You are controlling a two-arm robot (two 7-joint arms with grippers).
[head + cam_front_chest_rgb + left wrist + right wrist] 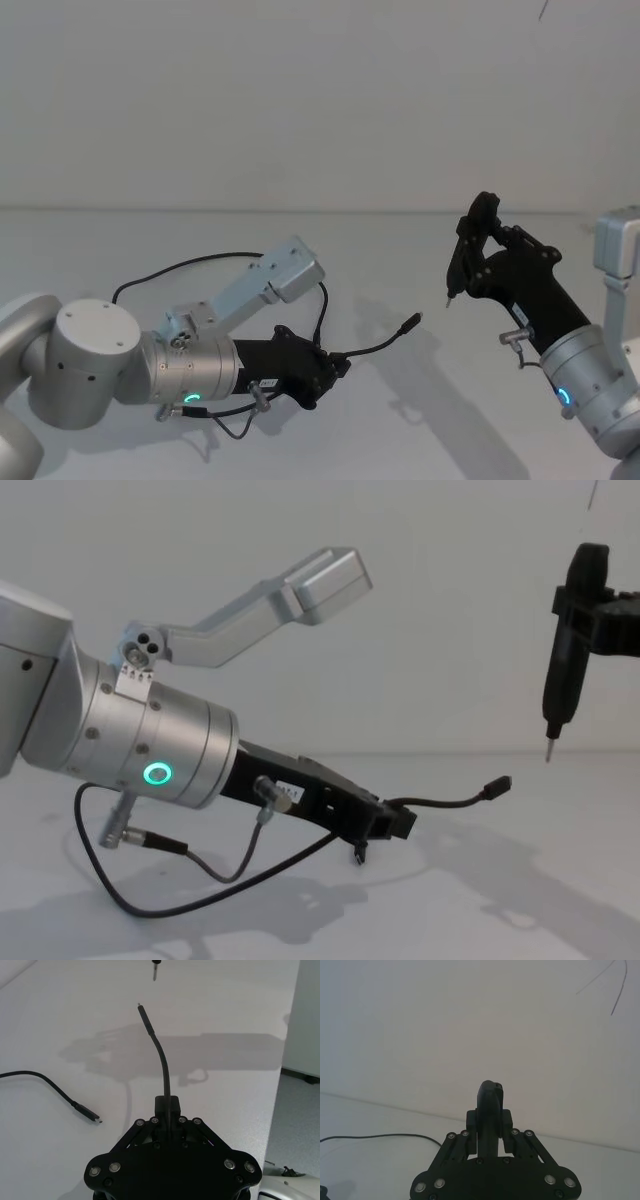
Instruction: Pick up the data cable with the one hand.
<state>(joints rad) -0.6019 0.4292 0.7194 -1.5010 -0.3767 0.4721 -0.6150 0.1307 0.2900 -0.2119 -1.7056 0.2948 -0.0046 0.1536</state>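
Low over the table (440, 420), the left end effector (393, 823) clamps the data cable (440, 802), one plug jutting forward; the right end effector (488, 235), raised, grips a slim black tool (560, 680).

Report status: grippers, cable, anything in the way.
Left gripper shut on cable near one plug, low over table. Cable's other end lying on table. Right gripper raised at right, holding tool, clear of cable.

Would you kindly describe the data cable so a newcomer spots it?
Above the white table, find the left gripper. The cable is the thin black line clamped in it, plug poking forward; unlike the right gripper's stiff stick, it loops.
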